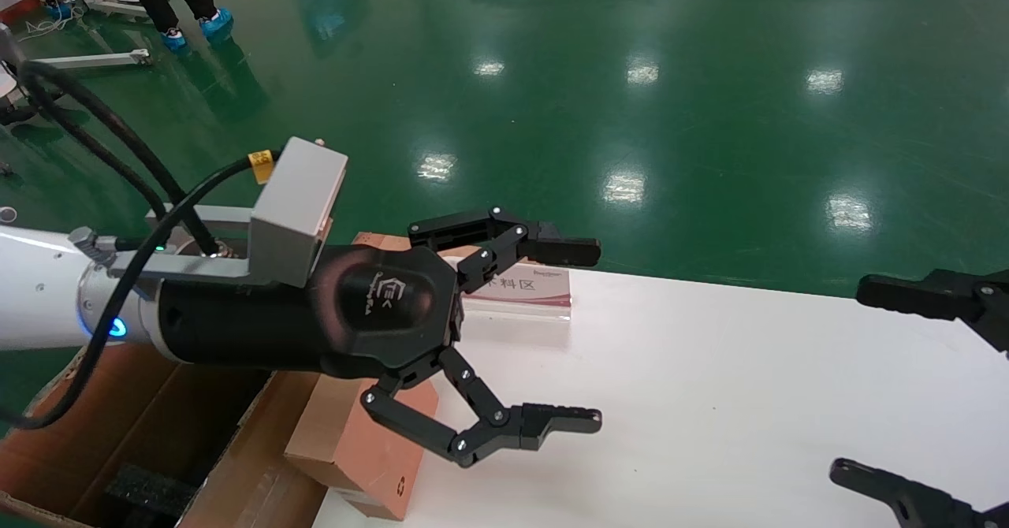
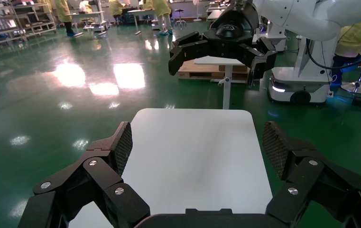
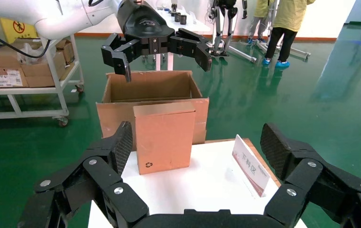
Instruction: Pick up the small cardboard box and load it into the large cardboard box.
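Note:
The small cardboard box (image 1: 351, 441) stands upright on the left end of the white table (image 1: 709, 402); its recycling mark shows in the right wrist view (image 3: 161, 137). The large cardboard box (image 1: 118, 425) sits open on the floor just beyond that table end, with black foam inside, and also shows in the right wrist view (image 3: 152, 88). My left gripper (image 1: 579, 335) is open and empty, hovering above the small box and pointing along the table. My right gripper (image 1: 863, 382) is open and empty over the table's right end, facing the small box (image 3: 197, 138).
A tilted sign placard (image 1: 520, 288) stands at the table's far edge near the small box. A shelf cart (image 3: 26, 71) with cartons stands beside the large box. People (image 3: 275, 28) stand on the green floor behind.

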